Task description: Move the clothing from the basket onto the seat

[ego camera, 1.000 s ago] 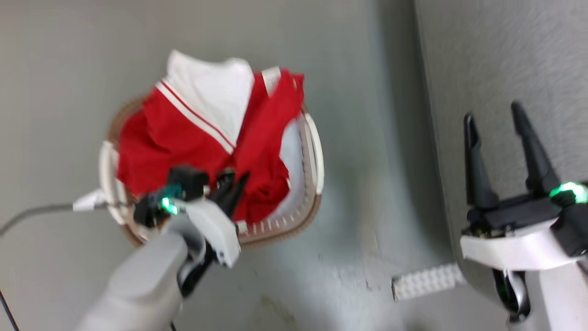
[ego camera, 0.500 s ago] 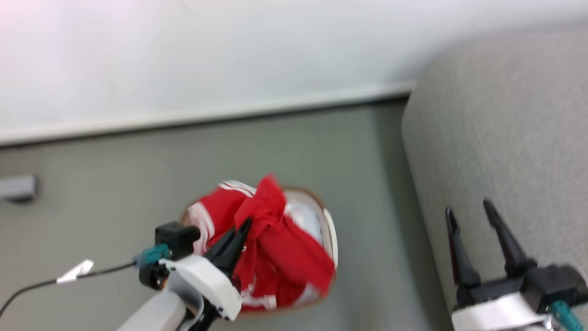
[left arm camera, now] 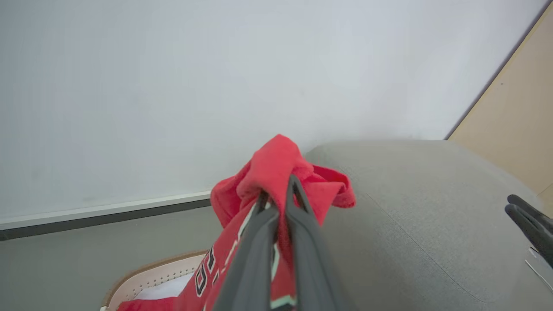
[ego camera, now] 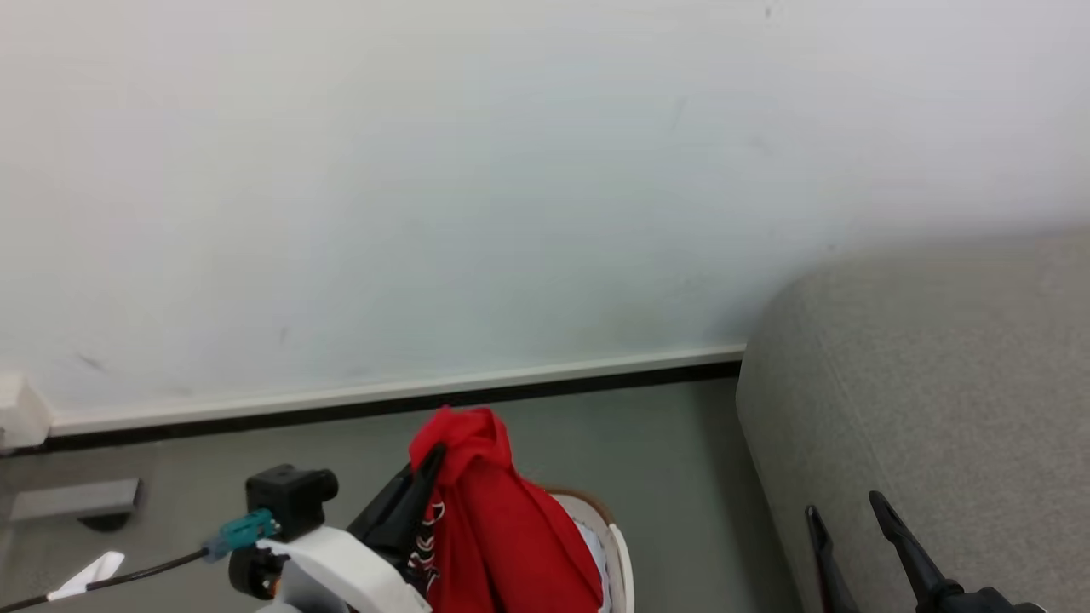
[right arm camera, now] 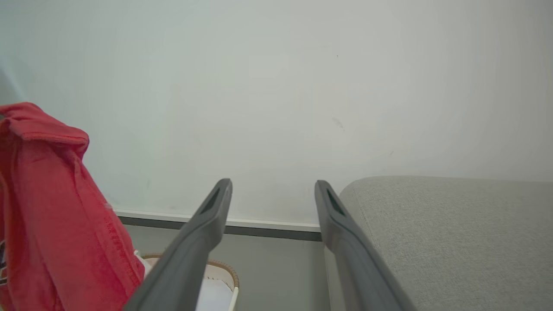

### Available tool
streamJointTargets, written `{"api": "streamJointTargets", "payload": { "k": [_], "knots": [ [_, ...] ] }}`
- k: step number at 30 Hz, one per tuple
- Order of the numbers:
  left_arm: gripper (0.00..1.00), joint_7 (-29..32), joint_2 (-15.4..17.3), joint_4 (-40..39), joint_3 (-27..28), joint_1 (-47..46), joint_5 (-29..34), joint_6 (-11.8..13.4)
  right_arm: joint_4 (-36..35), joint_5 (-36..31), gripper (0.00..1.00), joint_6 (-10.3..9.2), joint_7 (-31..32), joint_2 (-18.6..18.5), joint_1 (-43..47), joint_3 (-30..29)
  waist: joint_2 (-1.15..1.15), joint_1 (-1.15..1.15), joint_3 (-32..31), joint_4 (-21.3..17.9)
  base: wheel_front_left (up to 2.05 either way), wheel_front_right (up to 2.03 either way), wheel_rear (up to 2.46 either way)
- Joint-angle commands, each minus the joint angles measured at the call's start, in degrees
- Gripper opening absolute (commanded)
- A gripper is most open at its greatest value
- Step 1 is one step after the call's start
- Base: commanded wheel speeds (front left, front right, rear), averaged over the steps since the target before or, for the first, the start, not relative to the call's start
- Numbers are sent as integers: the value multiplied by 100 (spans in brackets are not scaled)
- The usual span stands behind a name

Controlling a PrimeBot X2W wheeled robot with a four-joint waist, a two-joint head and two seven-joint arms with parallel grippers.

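We pinch the red clothing (left arm camera: 276,166) in our left gripper (left arm camera: 278,194) above the basket (ego camera: 619,558), hem perhaps inside it, to clear the rim; our right gripper (right arm camera: 272,183) hangs wide apart, empty.

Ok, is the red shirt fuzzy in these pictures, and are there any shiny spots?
Head view: the clothing looks fairly sharp, the wall evenly lit, no glare. Left wrist view: the left gripper goes soft towards the bottom edge, close to the lens. Right wrist view: the right gripper softens low down too; the seat shows clear weave.
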Motion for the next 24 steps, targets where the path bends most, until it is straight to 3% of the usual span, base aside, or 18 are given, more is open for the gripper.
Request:
{"api": "streamJointTargets", "payload": {
  "k": [1,6,14,24],
  "knots": [
    [0,53,113,-201,45,108,-74,87,-7,30,100,-12,4,-12,84,20,0,3,-151,-75,0,0,0],
    [0,176,285,-630,105,232,-96,279,-40,52,100,-12,3,-11,50,99,0,3,-164,-121,0,0,0],
    [0,272,346,-966,72,224,-52,374,-90,-80,100,-12,3,-11,-89,261,0,3,-126,-102,0,0,0],
    [0,393,336,-1188,-3,40,4,357,-23,-99,100,-12,4,-256,-779,1114,0,3,-121,-110,0,0,0]
  ]
}}
